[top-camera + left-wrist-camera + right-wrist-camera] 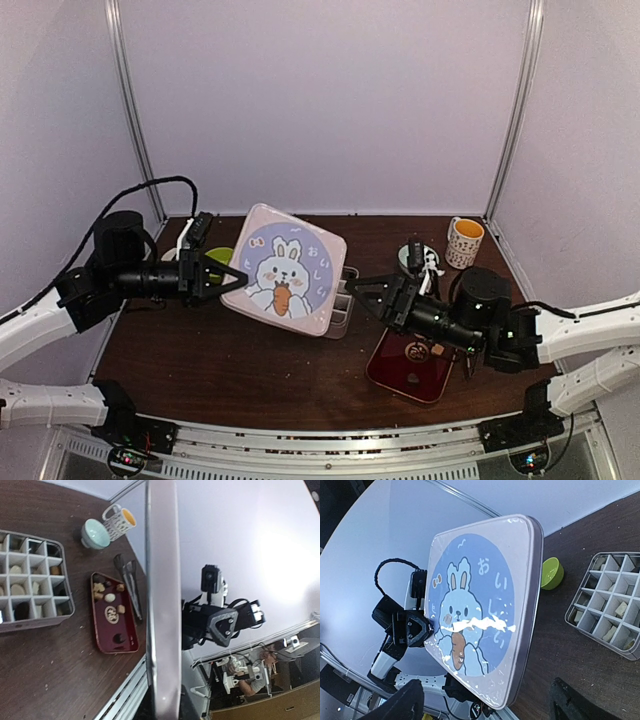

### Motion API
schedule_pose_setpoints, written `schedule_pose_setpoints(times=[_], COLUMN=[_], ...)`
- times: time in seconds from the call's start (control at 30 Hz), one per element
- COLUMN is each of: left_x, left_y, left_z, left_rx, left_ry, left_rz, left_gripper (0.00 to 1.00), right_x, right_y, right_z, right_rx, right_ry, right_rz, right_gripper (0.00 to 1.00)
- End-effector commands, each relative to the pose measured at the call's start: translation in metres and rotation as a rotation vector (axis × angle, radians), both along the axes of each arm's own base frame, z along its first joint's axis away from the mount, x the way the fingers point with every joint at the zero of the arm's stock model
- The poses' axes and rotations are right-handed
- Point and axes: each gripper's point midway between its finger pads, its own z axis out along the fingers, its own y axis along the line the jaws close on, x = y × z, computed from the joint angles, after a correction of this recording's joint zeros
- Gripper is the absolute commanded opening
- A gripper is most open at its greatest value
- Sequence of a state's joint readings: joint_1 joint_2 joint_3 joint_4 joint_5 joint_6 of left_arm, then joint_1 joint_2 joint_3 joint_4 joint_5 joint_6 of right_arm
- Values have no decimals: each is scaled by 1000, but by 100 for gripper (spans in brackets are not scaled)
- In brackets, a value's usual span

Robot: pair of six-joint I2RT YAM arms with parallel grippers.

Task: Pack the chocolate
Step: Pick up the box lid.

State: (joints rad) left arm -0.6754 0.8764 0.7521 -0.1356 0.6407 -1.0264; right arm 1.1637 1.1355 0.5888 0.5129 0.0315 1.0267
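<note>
Chocolate (110, 597) dots one tray (107, 630), one box (70, 587); one lid (285, 270) tilts.

Soft even light's filling booth; glare's streaking across lid (475, 625), wall (280, 545) blowing out, wrist-cam edges bending.

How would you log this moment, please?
left gripper: shut on lid, held tilted | right gripper: open beside lid | chocolate: some in box, some on tray

Divided tray (345, 305) mostly behind lid (285, 270)
</note>
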Motion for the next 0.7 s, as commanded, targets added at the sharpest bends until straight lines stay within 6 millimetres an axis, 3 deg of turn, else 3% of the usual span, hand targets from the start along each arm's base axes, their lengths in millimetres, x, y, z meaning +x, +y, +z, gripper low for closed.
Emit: schedule_pose_setpoints(times=[0.0, 0.13, 0.37, 0.67], left_x=[2, 2, 0, -3], left_y=[-14, -23, -28, -28], left_z=[92, 105, 113, 111], left_rx=[-269, -299, -331, -351], left_ry=[-214, -221, -214, -203], left_rz=[-63, -119, -165, -177], left_gripper=[1, 1, 2, 2], right_x=[3, 11, 12, 12], right_y=[-19, -28, -20, -4], right_z=[18, 42, 74, 88], right_rx=[-29, -37, -16, 29], right_ry=[-71, -99, -158, -157], right_rz=[-30, -44, 21, 80], right_gripper=[87, 85, 73, 49])
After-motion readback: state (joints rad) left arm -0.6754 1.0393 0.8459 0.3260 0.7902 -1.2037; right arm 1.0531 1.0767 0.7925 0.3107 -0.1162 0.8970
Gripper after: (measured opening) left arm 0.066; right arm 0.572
